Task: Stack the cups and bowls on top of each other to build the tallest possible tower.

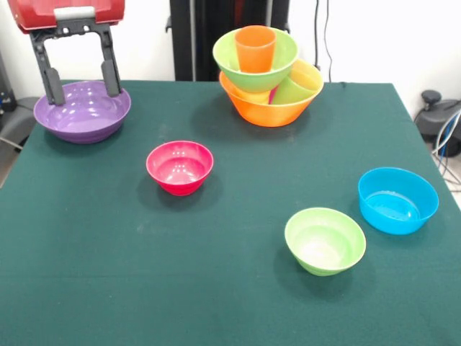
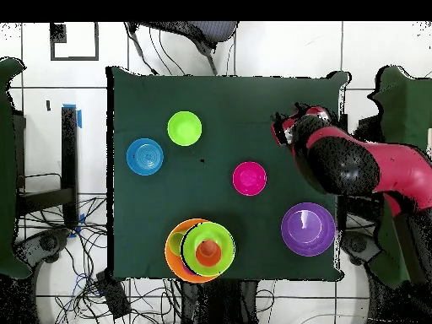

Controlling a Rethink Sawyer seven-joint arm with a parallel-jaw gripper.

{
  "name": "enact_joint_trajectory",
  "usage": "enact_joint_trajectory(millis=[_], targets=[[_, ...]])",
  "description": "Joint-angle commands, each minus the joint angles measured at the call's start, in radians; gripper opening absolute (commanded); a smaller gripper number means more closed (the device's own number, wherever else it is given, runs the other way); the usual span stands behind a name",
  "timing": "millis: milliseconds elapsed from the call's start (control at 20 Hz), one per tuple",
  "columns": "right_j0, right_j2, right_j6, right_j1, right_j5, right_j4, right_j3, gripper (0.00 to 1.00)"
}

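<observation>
Over bare cloth, the gripper (image 1: 81, 83) spreads its fingers (image 1: 52, 86) wide, holding nothing.

Dark green cloth-covered table (image 1: 108, 274) before a white wall (image 1: 374, 36), a black column (image 1: 198, 36) far centre, pale tiled floor (image 2: 59, 110) with dark grout lines, tangled cables (image 2: 126, 295) and a chair base (image 2: 190, 32) round the table.

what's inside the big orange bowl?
Orange bowl holds tumblers, a light-green one showing, with the large green bowl and orange cup on top. Rest is covered.
</observation>
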Motion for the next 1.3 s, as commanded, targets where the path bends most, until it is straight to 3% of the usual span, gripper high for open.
enact_joint_trajectory(millis=[50, 350, 700, 1300], targets=[[0.152, -0.133, 0.053, 0.010, 0.056, -0.084, -0.092, 1.00], [0.261, -0.228, 0.175, 0.026, 0.001, -0.051, -0.161, 1.00], [0.428, -0.393, 0.324, 0.036, -0.096, -0.049, -0.200, 1.00], [0.563, -0.466, 0.469, -0.036, -0.204, 0.021, -0.077, 1.00]])
